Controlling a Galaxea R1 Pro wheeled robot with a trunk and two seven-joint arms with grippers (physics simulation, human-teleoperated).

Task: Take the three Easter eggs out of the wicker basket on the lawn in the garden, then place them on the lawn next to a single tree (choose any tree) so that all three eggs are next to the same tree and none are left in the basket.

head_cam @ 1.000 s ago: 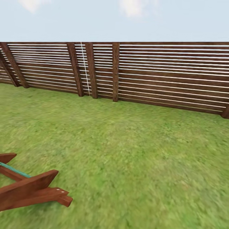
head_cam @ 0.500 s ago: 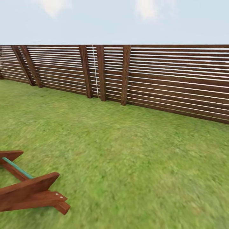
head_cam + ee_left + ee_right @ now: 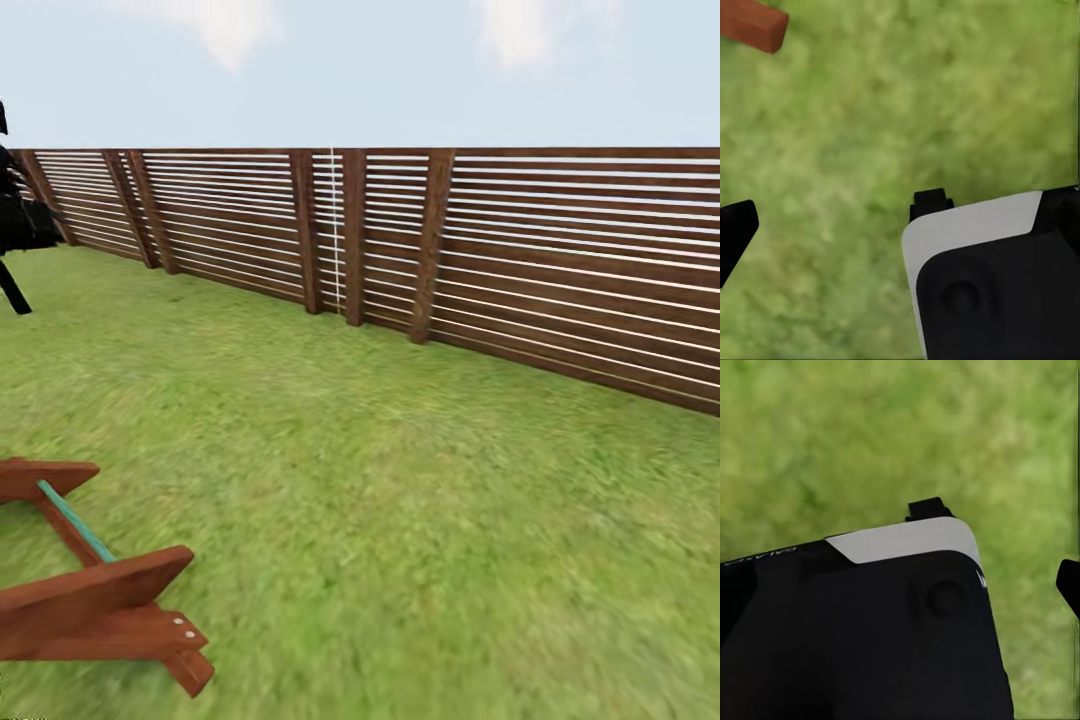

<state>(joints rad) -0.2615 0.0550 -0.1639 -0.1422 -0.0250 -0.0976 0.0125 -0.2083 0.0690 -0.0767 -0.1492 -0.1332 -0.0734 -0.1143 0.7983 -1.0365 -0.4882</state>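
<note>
Wrist views look down on the lawn [image 3: 870, 150], each largely blocked by a dark and white robot body part. In the left wrist view a black tip at one edge may be a finger of the left gripper, and a similar tip shows in the right wrist view; I cannot tell whether either gripper is wide or narrow, or whether it holds anything.

Head view: a red-brown wooden frame [image 3: 100, 600] with a green bar lies on the grass at lower left, cut off by the edge. If the base rolls or turns that way, it could strike the frame. Beyond it, open lawn runs to the fence [image 3: 450, 240]. A black shape [image 3: 15, 235] at the far left is cropped, perhaps the black tree.

Basket, eggs and grey-trunked tree lie somewhere out of frame, so the search goes on.
</note>
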